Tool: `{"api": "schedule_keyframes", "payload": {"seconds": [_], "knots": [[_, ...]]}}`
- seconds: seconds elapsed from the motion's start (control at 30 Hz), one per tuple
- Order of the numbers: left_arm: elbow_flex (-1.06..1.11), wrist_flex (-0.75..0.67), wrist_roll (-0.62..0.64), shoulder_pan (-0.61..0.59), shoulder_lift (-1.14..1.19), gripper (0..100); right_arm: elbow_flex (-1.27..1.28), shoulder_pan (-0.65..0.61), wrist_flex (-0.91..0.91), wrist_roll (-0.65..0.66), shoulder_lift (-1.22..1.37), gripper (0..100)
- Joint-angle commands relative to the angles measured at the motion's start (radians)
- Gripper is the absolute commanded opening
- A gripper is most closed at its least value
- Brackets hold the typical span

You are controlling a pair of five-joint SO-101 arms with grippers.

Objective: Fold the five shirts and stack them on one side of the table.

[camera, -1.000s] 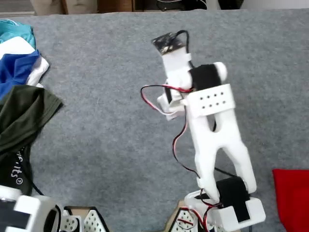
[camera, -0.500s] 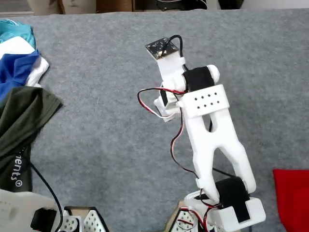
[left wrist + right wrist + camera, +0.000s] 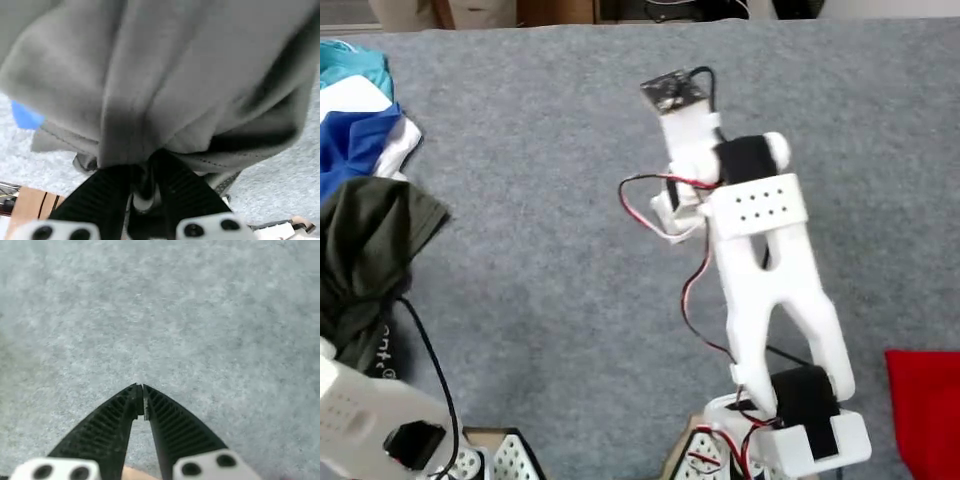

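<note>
The dark green shirt (image 3: 368, 235) lies crumpled at the left edge of the grey surface (image 3: 540, 130). The left jaws are clamped on a gathered ridge of its cloth, and in the left wrist view the rest drapes over and around them. Just beyond it sits a heap of teal, white and blue shirts (image 3: 360, 115), and a red shirt (image 3: 925, 415) lies well apart at the right edge. The right arm (image 3: 760, 260) stretches over the middle of the surface with the right jaws closed tip to tip on nothing, above bare felt. The main risk, as I judge it, is the hold itself: a bunched fold rather than a hem or shoulder would likely bring the shirt along as a lump instead of spreading it, or let it slide out. If the green cloth overlaps the blue, a pull could drag the heap with it. The black cable (image 3: 428, 355) trailing from the left arm (image 3: 365, 430) beside the shirt could also snag. Which part of the garment is gripped cannot be told, since cloth covers the jaw tips. The heap and the red shirt are cut off by the frame, so five shirts cannot be counted, nor can I tell whether the red one is folded.
</note>
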Motion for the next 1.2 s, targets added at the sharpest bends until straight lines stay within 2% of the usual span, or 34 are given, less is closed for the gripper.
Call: {"api": "schedule_keyframes", "payload": {"seconds": [0.0, 0.17, 0.33, 0.5, 0.73, 0.9, 1.0, 1.1, 1.17], "knots": [[-0.051, 0.017, 0.049, 0.133, -0.101, 2, -0.004, 0.094, -0.015, -0.005, -0.047, 0.7], [-0.041, 0.017, 0.123, 0.422, -0.320, 2, -0.004, 0.236, -0.052, 0.008, -0.051, 0.8], [-0.038, 0.017, 0.249, 0.793, -0.515, 2, -0.001, 0.377, -0.077, 0.144, -0.053, 0.8], [-0.038, 0.017, 0.333, 1.138, -0.544, 2, -0.004, 0.507, -0.077, 0.236, -0.053, 0.7], [-0.040, -0.011, 0.342, 1.494, -0.542, 2, -0.004, 0.642, -0.080, 0.358, -0.053, 0.8], [-0.038, -0.077, 0.344, 1.622, -0.542, 3, -0.001, 0.702, -0.114, 0.368, -0.048, 0.8], [-0.038, -0.075, 0.351, 1.636, -0.542, 17, -0.004, 0.713, -0.114, 0.368, -0.051, 0.9], [-0.029, -0.068, 0.436, 1.548, -0.545, 32, -0.004, 0.696, -0.104, 0.368, -0.053, 0.9], [-0.037, -0.064, 0.491, 1.462, -0.545, 35, -0.004, 0.671, -0.103, 0.364, -0.053, 0.9]]}}
